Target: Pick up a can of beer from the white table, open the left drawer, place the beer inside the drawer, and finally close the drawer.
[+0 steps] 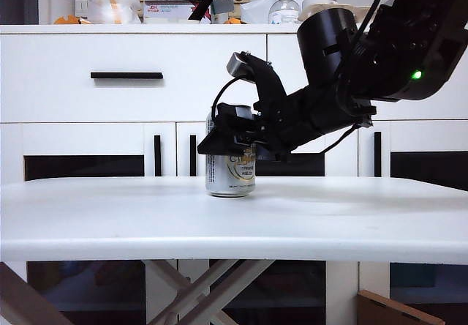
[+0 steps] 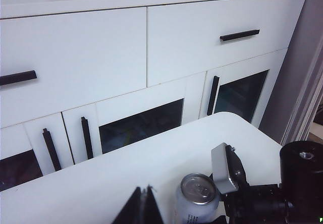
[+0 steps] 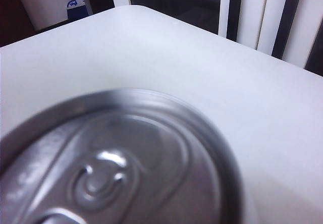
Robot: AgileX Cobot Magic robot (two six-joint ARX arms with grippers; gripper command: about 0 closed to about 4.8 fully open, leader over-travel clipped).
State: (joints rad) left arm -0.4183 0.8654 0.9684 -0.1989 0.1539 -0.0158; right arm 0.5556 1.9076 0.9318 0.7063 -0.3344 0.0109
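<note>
Right gripper (image 1: 232, 143) is down around the upper half of the can of beer (image 1: 230, 173), one jaw on each side. Can't tell whether the jaws are touching metal yet or only bracketing it. Wrist camera sits right over the lid (image 3: 108, 176), so I'm centred. The can stands upright on the white table (image 1: 351, 215), mid-width, toward the far edge. It isn't lifted.

Left gripper (image 2: 146, 206) is pinched shut with nothing in it, parked near the can on the left, clear of the grab and facing the sideboard. The left drawer (image 1: 131, 76) is closed, handle (image 1: 126, 75) untouched. My guess: that arm pulls it once the can is up.
</note>
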